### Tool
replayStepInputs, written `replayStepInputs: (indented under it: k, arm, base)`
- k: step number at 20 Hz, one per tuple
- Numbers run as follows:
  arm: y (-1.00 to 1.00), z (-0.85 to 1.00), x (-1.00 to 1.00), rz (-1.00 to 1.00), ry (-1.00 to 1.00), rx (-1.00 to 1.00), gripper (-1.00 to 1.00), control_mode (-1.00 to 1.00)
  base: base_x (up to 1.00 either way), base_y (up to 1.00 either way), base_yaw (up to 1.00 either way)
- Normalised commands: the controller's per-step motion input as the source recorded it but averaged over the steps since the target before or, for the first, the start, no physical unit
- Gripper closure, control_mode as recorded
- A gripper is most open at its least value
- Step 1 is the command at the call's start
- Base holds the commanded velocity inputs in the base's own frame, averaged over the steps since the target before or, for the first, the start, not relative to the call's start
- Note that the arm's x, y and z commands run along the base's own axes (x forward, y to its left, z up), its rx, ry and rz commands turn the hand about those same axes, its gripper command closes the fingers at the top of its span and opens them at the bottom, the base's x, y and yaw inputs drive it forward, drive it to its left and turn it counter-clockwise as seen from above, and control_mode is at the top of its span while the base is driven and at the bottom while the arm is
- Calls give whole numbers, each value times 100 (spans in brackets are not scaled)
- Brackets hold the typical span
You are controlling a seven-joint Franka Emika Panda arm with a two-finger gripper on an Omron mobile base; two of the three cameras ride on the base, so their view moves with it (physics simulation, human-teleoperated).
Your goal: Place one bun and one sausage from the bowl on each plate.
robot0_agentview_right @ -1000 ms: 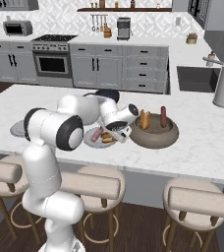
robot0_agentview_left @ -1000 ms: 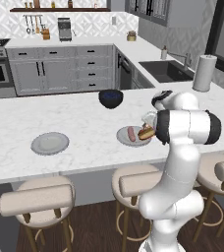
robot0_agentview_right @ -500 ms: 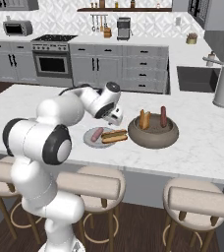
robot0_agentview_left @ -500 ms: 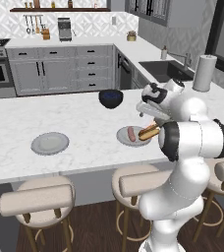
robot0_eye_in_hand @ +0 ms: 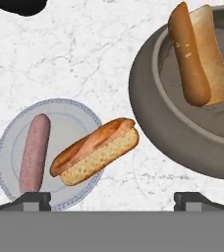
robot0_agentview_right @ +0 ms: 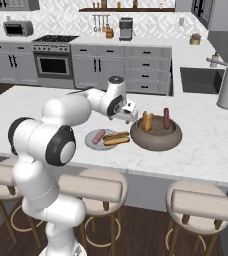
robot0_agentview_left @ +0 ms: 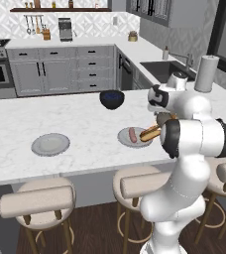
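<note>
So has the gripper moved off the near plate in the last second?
Yes. In the right base view the gripper has lifted up and away from the plate, toward the bowl, leaving the bun behind.

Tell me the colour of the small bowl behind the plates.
Glossy dark blue-black; the small bowl shows best in the left base view.

Bowl [robot0_eye_in_hand: 153, 118] cut off by the hand view's right edge; in left base view it's almost fully hidden behind the arm. Bun [robot0_eye_in_hand: 200, 54] in it just below the top edge. Dark bowl [robot0_eye_in_hand: 18, 6] cut by the top edge. Fingertips [robot0_eye_in_hand: 33, 199] barely rise into frame.
</note>
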Motion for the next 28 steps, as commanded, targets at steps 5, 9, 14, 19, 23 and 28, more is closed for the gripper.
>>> replayStepInputs:
  k: [5, 9, 14, 19, 23, 28]
  arm:
    - [-86, 10, 28, 0, 10, -5, -100, -100]
    - [-49, -6, 56, 0, 10, -1, -100, -100]
    - [-40, -28, 63, 0, 9, 0, -100, -100]
    - [-34, -40, 53, 0, 6, 0, -100, -100]
    - [-13, -38, 38, 2, 9, 0, -100, -100]
    - [0, -41, 25, 6, 14, 0, -100, -100]
  base:
    - [0, 0, 0]
    - [0, 0, 0]
    - [0, 0, 0]
    - [0, 0, 0]
    - [0, 0, 0]
    - [0, 0, 0]
